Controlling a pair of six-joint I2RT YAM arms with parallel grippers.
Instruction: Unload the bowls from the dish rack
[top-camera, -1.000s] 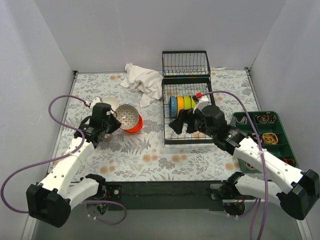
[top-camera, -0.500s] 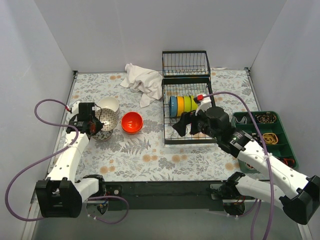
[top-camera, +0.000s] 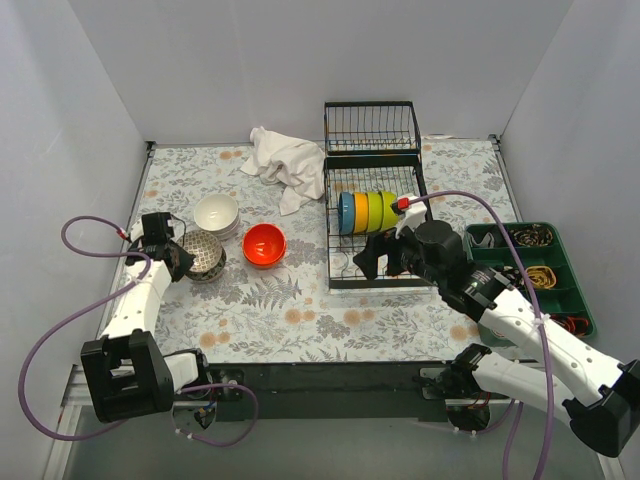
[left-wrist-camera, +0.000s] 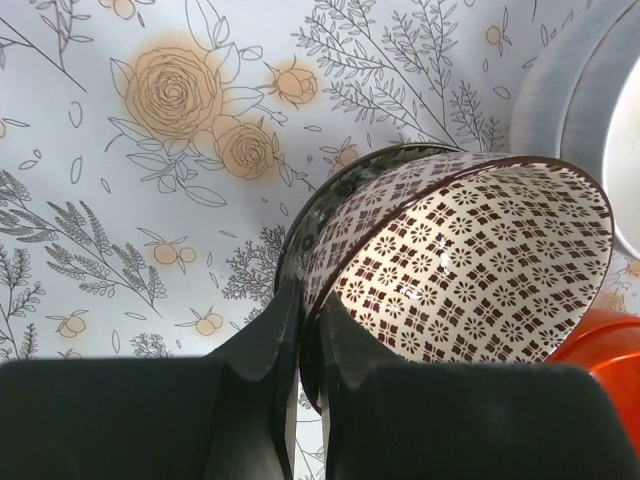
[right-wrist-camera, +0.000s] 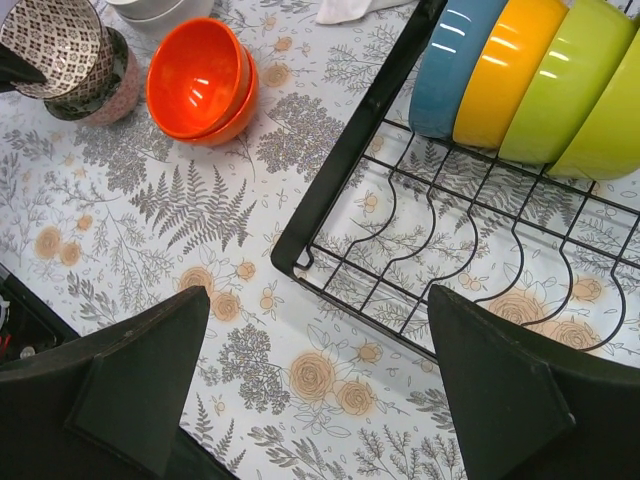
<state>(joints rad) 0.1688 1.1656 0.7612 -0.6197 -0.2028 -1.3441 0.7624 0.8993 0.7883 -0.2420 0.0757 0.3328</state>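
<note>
— Left wrist view first: what's in that hand?

— My left gripper (left-wrist-camera: 305, 312) is pinched on the rim of the patterned bowl (left-wrist-camera: 450, 270), which hangs tilted beyond my fingertips. It seems to rest on a pinkish bowl (right-wrist-camera: 105, 85), though the contact is hidden.

— What could go wrong?

— If I let go at this tilt, it may roll into the orange bowl (top-camera: 264, 244) just to that hand's right, or knock the white bowl (top-camera: 217, 212) ahead of it.

— And the other side?

— My right gripper (right-wrist-camera: 318, 310) is spread wide and empty, over the near rail of the dish rack (right-wrist-camera: 342, 160). Four coloured bowls (right-wrist-camera: 520, 80) stand on edge past my fingertips. The curved prongs (right-wrist-camera: 430, 215) lie between and could snag a finger.
</note>
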